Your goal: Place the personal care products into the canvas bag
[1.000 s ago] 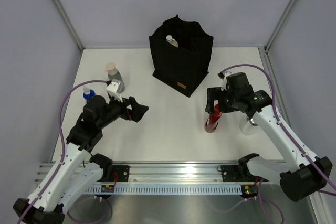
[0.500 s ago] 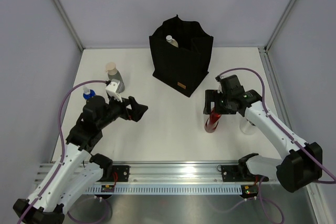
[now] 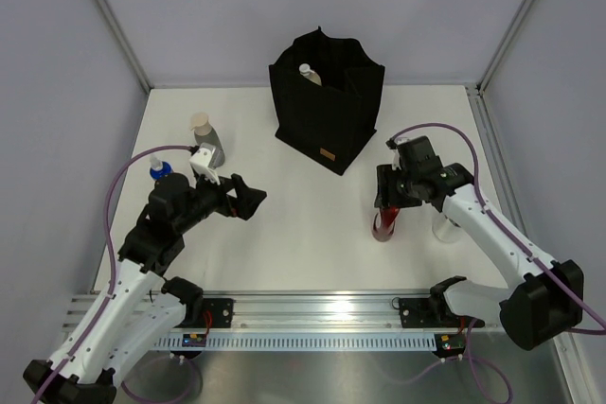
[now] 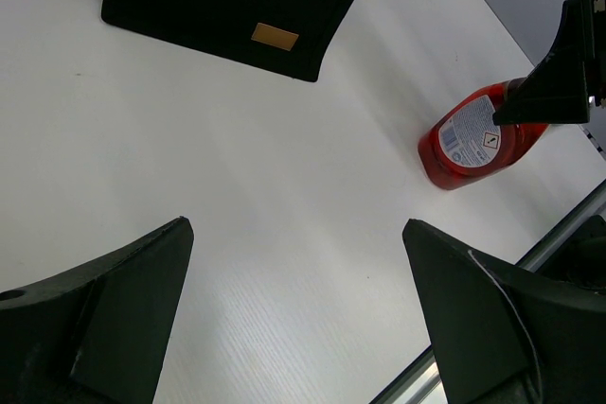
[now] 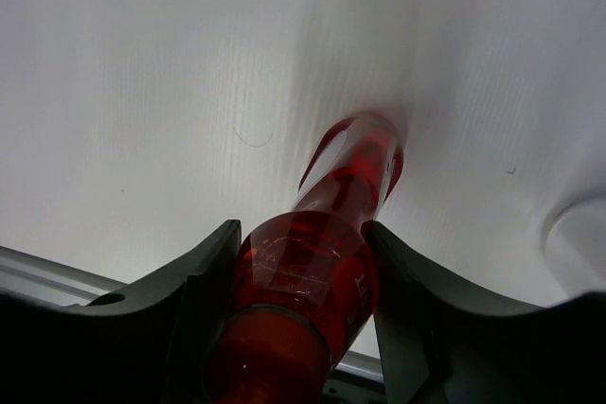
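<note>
Top external view, left to right: a white-capped blue bottle [image 3: 159, 169] and a grey bottle [image 3: 204, 137] stand at left. The left fingers [image 3: 250, 202] hover spread wide and empty. The canvas bag [image 3: 327, 115] at upper centre holds one white-capped bottle [image 3: 306, 73]. The right fingers [image 3: 389, 200] clasp the red bottle [image 3: 384, 222], which stands on the table [image 3: 312, 210] beside a silver-white bottle [image 3: 443, 227]. Most of the packing looks undone.

right hand [image 3: 391, 194] shifted down, now closed around red bottle [image 3: 384, 224] neck
</note>
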Action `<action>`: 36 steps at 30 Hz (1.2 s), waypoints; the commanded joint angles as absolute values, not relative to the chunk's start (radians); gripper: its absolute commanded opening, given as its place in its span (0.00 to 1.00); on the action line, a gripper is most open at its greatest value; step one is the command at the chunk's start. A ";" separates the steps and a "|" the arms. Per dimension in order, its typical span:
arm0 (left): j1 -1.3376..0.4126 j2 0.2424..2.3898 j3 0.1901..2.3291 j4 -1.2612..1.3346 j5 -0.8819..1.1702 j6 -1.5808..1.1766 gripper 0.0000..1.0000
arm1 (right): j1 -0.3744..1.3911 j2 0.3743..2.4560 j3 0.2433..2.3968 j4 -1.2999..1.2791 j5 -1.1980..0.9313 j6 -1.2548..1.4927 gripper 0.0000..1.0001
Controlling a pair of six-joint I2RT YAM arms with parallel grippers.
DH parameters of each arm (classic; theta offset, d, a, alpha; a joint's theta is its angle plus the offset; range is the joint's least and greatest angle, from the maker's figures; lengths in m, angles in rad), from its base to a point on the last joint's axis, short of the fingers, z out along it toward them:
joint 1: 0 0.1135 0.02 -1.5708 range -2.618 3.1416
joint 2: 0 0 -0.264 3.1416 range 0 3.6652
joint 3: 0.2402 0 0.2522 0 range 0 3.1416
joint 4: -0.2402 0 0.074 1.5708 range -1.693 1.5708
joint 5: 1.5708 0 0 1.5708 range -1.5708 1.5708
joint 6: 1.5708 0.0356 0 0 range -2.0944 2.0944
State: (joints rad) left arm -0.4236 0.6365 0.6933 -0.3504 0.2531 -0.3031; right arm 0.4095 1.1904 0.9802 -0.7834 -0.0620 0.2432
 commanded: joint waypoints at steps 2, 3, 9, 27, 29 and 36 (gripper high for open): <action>-0.423 0.624 0.696 -0.327 0.252 -0.285 0.99 | 0.416 1.150 1.035 -0.767 -0.074 0.124 0.07; -0.425 0.618 0.695 -0.327 0.252 -0.282 0.99 | 0.416 1.150 1.054 -0.765 -0.074 0.080 0.04; -0.423 0.609 0.695 -0.330 0.252 -0.276 0.99 | 0.414 1.126 1.168 -0.837 -0.167 -0.092 0.00; -0.423 0.632 0.704 -0.327 0.255 -0.278 0.99 | 0.387 1.426 1.871 -0.789 -0.498 -0.143 0.00; -0.423 0.634 0.706 -0.325 0.252 -0.273 0.99 | 0.382 1.494 2.027 -0.787 -0.537 -0.127 0.00; -0.423 0.649 0.709 -0.325 0.233 -0.256 0.99 | 0.325 1.835 2.503 -0.739 -0.604 -0.017 0.00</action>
